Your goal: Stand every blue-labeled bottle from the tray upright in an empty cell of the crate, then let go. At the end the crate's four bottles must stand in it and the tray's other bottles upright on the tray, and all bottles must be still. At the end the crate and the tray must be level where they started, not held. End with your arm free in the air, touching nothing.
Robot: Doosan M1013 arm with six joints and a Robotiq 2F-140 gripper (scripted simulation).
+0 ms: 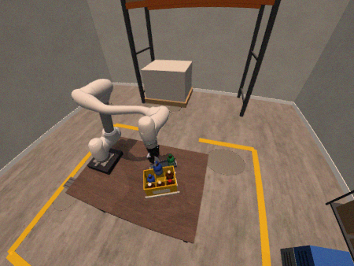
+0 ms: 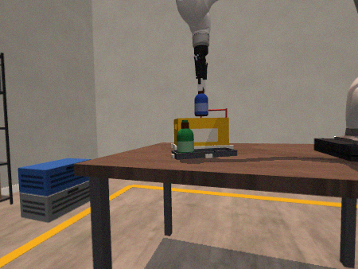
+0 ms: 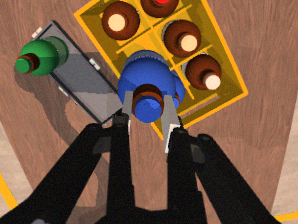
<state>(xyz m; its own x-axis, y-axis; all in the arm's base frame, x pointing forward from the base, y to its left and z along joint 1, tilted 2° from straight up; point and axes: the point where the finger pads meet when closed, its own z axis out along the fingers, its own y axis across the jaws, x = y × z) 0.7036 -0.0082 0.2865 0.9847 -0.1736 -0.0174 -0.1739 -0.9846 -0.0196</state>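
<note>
A dark wooden tabletop (image 1: 118, 193) lies under the gripper (image 1: 153, 157), on dark legs (image 2: 99, 223). Yellow floor tape (image 1: 257, 189) borders the area around it. Beyond the gripper, by the far wall, a beige box (image 1: 167, 79) rests on a pallet beneath a black rack (image 1: 131, 51). A blue-and-grey cabinet (image 2: 52, 187) stands well apart on the floor.

Arm: white, elbow raised, wrist vertical. Hand (image 3: 148, 111): pointing straight down, fingers clamped on the blue-labeled bottle (image 2: 201, 104) neck.
</note>
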